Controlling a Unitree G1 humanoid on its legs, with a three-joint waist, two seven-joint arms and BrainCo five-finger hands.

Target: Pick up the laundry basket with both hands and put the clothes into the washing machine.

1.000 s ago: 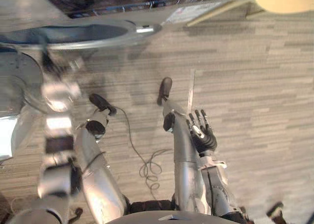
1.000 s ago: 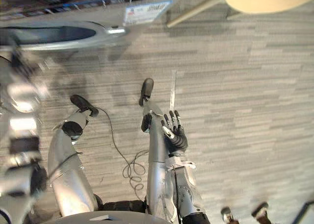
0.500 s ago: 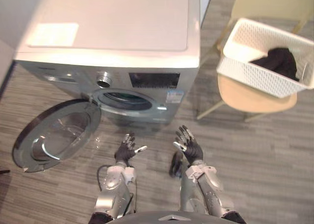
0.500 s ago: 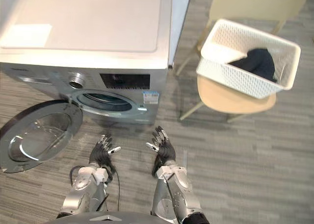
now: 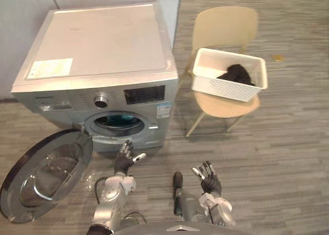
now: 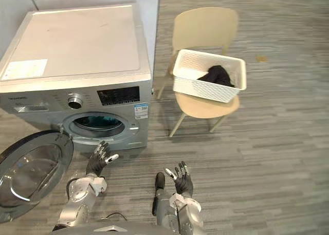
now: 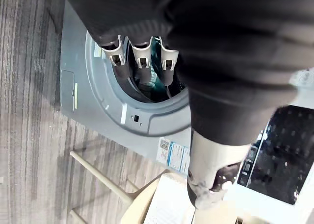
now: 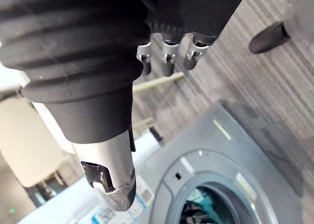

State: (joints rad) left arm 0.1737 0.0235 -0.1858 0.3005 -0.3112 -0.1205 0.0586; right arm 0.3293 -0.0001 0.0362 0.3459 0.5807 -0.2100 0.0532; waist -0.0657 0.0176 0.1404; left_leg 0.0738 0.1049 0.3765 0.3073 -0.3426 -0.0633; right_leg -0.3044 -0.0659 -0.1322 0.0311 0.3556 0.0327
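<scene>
Camera is lifted, things unmoved; laundry basket (image 5: 221, 89) is seen at 1 o'clock, untouched. Left hand (image 5: 124, 162) and right hand (image 5: 209, 182) are held spread, empty; pickup is not begun.

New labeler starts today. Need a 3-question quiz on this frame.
1. True or false: the washer door is open.
2. Where does the basket sit? A) floor B) chair C) washer top
3. What do the left robot hand and the right robot hand hold?
Key: 1 true; 2 B; 3 nothing, both are open.
</scene>
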